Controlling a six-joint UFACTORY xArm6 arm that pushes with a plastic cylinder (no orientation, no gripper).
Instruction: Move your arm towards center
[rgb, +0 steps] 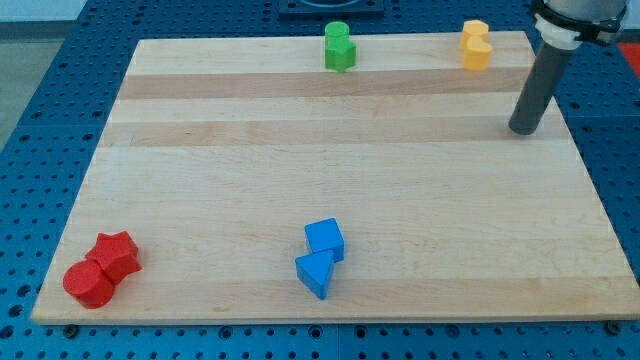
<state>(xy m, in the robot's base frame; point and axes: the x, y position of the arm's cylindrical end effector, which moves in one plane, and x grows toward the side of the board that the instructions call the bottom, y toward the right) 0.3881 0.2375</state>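
Observation:
My tip rests on the wooden board near its right edge, in the upper right of the view. Two yellow blocks sit together at the view's top, up and to the left of the tip. Two green blocks, a cylinder and a star shape, sit at the top middle. A blue cube and a blue triangular block touch at the bottom middle. A red star block and a red cylinder touch at the bottom left corner. The tip touches no block.
The board lies on a blue perforated table. The rod's white collar and dark arm body stand at the view's top right corner.

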